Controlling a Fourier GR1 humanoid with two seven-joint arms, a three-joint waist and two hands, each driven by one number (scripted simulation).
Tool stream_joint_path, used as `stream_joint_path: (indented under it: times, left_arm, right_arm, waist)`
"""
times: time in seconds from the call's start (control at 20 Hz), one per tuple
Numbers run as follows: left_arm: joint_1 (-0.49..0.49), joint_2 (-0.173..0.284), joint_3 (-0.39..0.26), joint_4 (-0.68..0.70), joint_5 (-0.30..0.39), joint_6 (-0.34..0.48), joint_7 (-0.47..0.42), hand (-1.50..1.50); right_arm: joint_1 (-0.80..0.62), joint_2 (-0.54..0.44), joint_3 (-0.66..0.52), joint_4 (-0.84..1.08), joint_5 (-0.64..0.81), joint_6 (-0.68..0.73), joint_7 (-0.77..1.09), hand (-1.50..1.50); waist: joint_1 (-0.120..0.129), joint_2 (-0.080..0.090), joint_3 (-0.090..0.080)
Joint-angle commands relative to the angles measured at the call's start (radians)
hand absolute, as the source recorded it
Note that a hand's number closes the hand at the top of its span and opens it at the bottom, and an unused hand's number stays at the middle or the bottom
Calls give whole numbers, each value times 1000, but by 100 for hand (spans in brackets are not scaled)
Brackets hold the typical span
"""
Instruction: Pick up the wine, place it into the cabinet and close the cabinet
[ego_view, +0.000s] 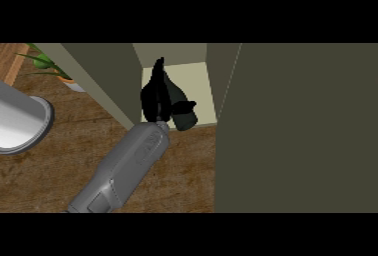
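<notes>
Presently, from my remote station, I log the following, left to right:

1. Grey cylinder (18, 125): a pale, metallic-looking round body standing on the counter (66, 165) at the far left edge, cut off by the frame. I cannot tell what it is.
2. Potted plant (50, 66): green leaves over a light pot at the upper left, beside the cabinet's left side.
3. Counter: brown wood grain, running from the left edge across to the foot of the cabinet.
4. Cabinet (103, 80): an olive slanted panel on the left and a narrow opening with a pale interior (193, 80) in the middle.
5. Grey forearm (129, 160): it enters from the lower edge, left of centre, and angles up and rightward to the opening.
6. Left robot hand (161, 100): black, at the mouth of the opening, with long fingers extended straight into the cabinet and the thumb jutting to the right. It holds the dark wine bottle between its fingers and thumb.
7. Wine: a dark bottle held in the black hand at the mouth of the opening, its rounded body just right of the fingers.
8. Dark panel (303, 125): a broad olive surface of the cabinet that fills the whole right side.
</notes>
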Motion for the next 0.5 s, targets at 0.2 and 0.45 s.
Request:
stream_joint_path:
  times: [0.2,0.45]
  left_arm:
    - [-79,-8,63,46,213,5,-278,-150]
    - [-64,-8,99,21,357,34,-430,-150]
  right_arm:
    - [12,14,34,-57,-15,-30,37,-150]
    - [57,-16,-1,-111,-56,-16,38,-150]
  waist:
    - [20,-1,-2]
    - [30,-10,-1]
